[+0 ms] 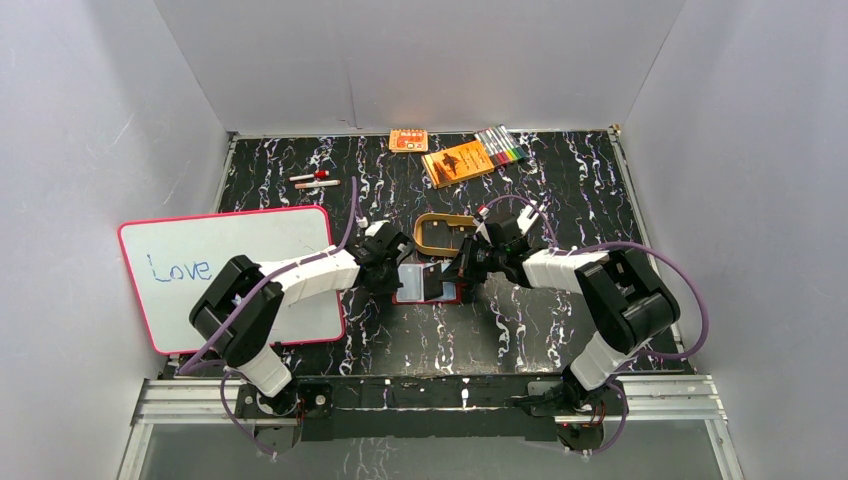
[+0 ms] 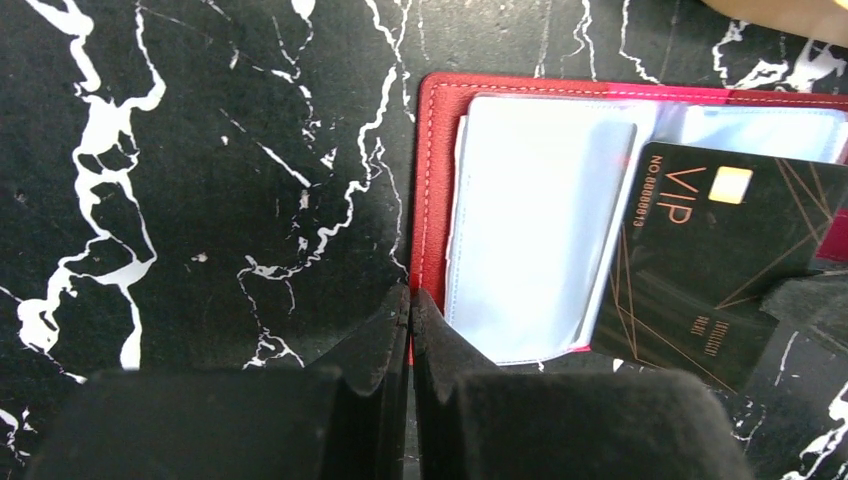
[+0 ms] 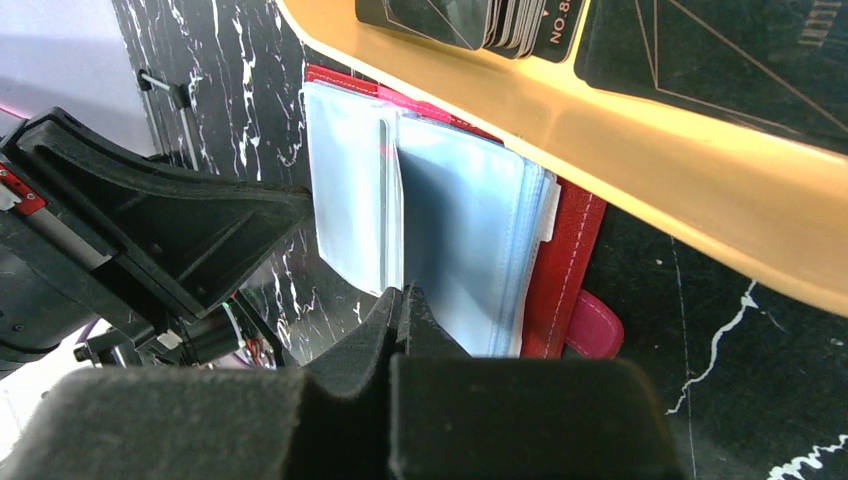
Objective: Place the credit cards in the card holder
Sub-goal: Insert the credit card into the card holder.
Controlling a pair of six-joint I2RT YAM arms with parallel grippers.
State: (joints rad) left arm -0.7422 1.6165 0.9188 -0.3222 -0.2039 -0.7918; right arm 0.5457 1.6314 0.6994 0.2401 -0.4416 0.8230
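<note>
Since the card holder (image 1: 412, 280) is lying open in the middle of the table (image 2: 200, 200) with its clear sleeves (image 2: 530, 220) facing up, I'd say we're right in the insert step for one card. The black VIP credit card (image 2: 700, 260) sits slanted over the right half of the holder, its left edge overlapping the nearest sleeve but not in a pocket yet, as far as I can tell.

The right claw (image 3: 400, 300) is pinched shut. From its own camera I only get a thin line running up from the tips, which I read as that card seen edge-on, so I'm calling it gripping the card. The left claw (image 2: 410, 310) is clamped shut too, right at the near left edge of the red cover, and a sliver of red shows between the fingers, so it looks to be holding the holder down.

Next move, my guess: square the card up with a sleeve mouth and slide it in flat while the left side keeps the cover from skating. Those floppy sleeves could buckle.

Just behind the holder is the tan tray (image 3: 600, 130), with more dark cards (image 3: 510, 20) waiting in it.
</note>
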